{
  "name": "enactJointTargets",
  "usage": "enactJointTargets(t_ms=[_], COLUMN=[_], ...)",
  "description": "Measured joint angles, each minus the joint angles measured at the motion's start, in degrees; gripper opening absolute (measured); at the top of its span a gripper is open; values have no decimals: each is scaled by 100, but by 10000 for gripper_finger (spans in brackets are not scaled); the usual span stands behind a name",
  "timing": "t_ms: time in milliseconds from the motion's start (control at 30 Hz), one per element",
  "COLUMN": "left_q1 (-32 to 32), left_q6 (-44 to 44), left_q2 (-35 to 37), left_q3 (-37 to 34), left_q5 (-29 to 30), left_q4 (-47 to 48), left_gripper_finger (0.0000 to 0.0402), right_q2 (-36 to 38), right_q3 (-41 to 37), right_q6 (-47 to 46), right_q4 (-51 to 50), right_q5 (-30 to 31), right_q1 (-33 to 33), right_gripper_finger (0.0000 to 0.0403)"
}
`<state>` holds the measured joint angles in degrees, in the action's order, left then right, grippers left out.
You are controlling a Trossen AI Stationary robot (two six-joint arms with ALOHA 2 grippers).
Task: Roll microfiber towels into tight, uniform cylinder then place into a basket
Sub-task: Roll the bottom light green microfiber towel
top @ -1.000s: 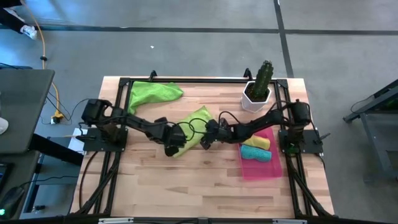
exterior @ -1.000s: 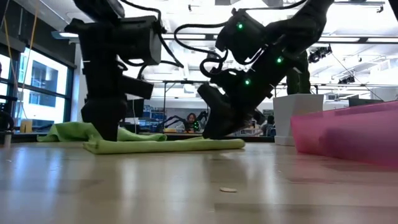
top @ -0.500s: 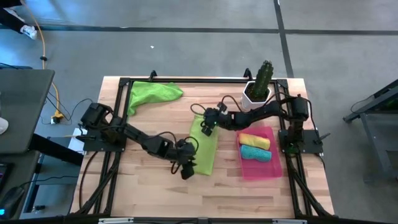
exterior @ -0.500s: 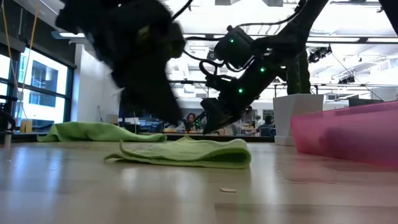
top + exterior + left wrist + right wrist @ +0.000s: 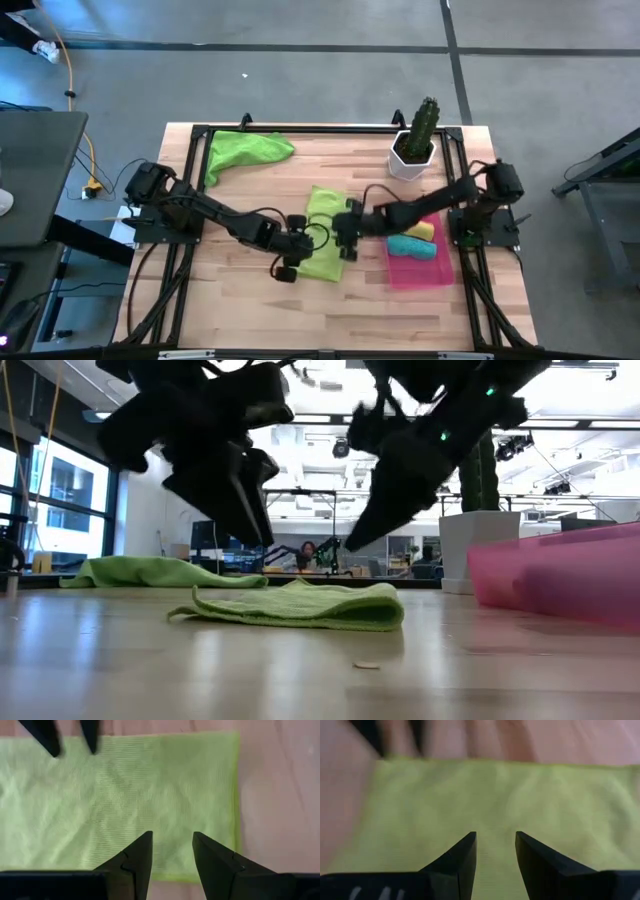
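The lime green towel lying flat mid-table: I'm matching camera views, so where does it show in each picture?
High view: the flat lime green towel lies mid-table, between the two grippers.
Low view: a low folded strip on the wood, centre.
Left wrist view: fills most of the picture.
Right wrist view: fills most of the picture.
Shared landmark: each wrist view shows the other gripper's fingers at the towel's far edge.
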<state>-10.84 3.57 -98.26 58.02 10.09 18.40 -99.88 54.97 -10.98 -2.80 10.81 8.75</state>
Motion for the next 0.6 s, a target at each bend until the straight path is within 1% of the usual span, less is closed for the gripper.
enactJointTargets(t_ms=[67,133,200,267,333,400,467,600], left_q1=[76,193,311,417,460,445,422,352], left_q6=[-483,-699,-544,-118,165,210,283,630], left_q2=[0,-64,-109,-217,-252,-421,-528,-809], left_q3=[-8,-7,-21,10,-24,2,-21,-6], left_q5=[9,24,32,-44,-116,-139,-148,-158], left_q4=[21,-67,-129,-336,-156,-199,-56,-152], left_gripper_finger=[131,131,131,131,131,131,131,131], right_q2=[-64,-121,-181,-250,-272,-331,-372,-489], right_q3=[17,10,7,8,7,7,2,13], right_q6=[-463,-1072,-1648,-2063,-2351,-2487,-2501,-2447], right_q4=[268,311,149,91,-141,-204,-301,-380], right_q5=[232,656,1100,1455,1579,1569,1573,1552], right_q1=[248,433,576,659,690,702,702,664], right_gripper_finger=[128,128,128,128,128,128,128,128])
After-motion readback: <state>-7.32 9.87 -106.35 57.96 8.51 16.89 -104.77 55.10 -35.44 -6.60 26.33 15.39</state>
